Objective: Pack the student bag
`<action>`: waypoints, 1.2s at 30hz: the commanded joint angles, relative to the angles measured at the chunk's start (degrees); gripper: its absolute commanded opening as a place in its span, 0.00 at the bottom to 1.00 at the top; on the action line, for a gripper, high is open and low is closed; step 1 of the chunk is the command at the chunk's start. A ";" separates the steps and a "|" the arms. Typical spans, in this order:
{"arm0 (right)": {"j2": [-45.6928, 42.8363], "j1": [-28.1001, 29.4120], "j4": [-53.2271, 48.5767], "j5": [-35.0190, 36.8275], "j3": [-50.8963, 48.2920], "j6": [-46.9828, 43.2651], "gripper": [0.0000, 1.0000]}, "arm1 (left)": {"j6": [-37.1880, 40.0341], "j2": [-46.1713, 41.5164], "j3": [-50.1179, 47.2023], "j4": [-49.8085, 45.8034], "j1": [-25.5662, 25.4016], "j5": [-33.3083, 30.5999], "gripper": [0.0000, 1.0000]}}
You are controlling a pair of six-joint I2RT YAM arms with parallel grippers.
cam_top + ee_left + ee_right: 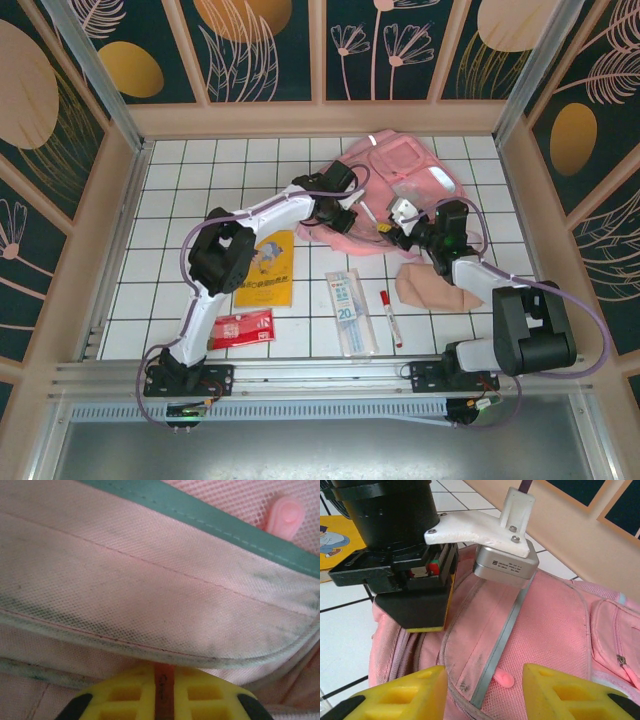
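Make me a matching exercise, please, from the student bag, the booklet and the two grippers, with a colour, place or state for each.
Things:
1. student bag
2. booklet
3. left gripper
4. right gripper

Descriptions:
A. jaws apart
B. yellow, lying flat on the table
C. jaws shut
D. pink, lying under both grippers

Pairs: 1-D, 2-B, 3-C, 4-A
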 commanded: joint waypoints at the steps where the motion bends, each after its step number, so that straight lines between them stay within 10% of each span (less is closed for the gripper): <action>1: 0.53 0.37 -4.79 -4.69 2.16 -2.12 0.44 | 0.50 -0.46 1.27 -2.15 -0.21 2.90 0.00; 6: 2.48 3.20 -10.17 -9.42 4.14 -6.47 0.51 | -1.42 -5.48 0.17 -0.01 0.05 7.00 0.00; 22: 12.87 11.01 -8.77 8.79 5.80 -8.96 0.55 | -11.35 -19.10 -22.54 21.06 3.60 9.43 0.01; 25: 13.58 11.05 -9.15 9.44 6.04 -9.81 0.50 | -14.69 -18.74 -22.14 21.20 4.41 9.22 0.36; 36: 5.70 7.23 2.01 7.36 1.02 -1.26 0.52 | -20.65 -8.27 -7.87 4.45 1.94 2.10 0.45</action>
